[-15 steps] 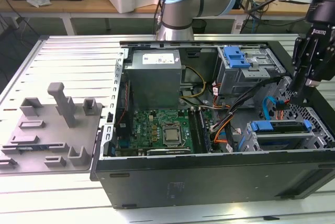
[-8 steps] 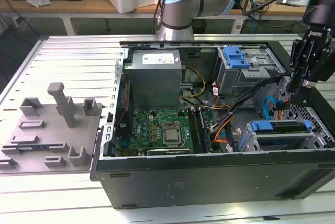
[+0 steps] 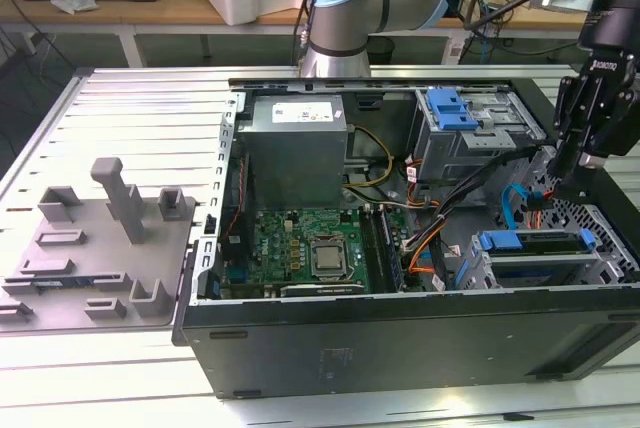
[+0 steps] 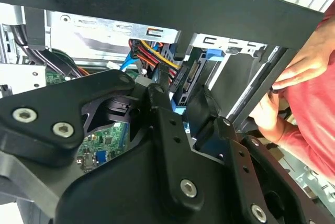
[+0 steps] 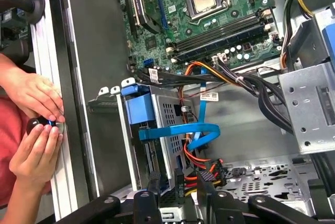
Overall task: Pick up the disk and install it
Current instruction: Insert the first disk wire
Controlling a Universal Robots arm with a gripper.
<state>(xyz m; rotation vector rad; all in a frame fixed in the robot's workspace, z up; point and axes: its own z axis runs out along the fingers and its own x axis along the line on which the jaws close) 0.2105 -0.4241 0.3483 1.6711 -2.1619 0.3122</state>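
Exterior view: blue-framed hard drive (image 3: 530, 241) sits in grey metal cage (image 3: 476, 273) (seemingly installed); black gripper (image 3: 558, 180) beside it, jaws apart

Disk (image 3: 530, 241) in drive cage (image 3: 600, 266), exterior view's right of motherboard (image 3: 300, 243).

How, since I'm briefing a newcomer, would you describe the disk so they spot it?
Find the open computer case, then its near corner at the exterior view's right, by the gripper. The grey cage there holds the disk, a flat slab with a dark top edge between two blue end pieces, unlike the short blue latch atop the taller cage behind.
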